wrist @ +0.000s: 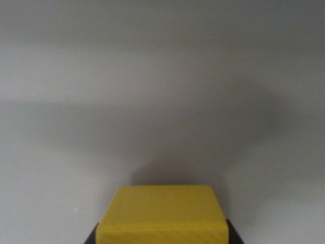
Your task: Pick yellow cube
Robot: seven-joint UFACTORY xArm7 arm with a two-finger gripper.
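Two dark finger tips are all I can make out of the gripper (162, 239), one at each lower corner of the yellow cube (163, 213), low in the frame's bottom centre, just at the edge. From the way those dark slivers (91, 238) sit flush against the cube's left and right sides, I judge the fingers to be pinching it, though so little of them shows that I would not swear to firm contact. The cube fills the bottom middle of the frame, its top face tilted toward my camera and its near edge cut off by the lower border. It looks like a smooth, matte block with crisp edges and slightly softened corners, evenly coloured, with no markings I can see. Beyond it lies a plain pale grey surface (162, 61), featureless and soft in focus, with a broad dim shadow spreading across the middle of the frame behind the cube. I read the centred placement as deliberate: squared between the tips, the flat sides give an even grip.
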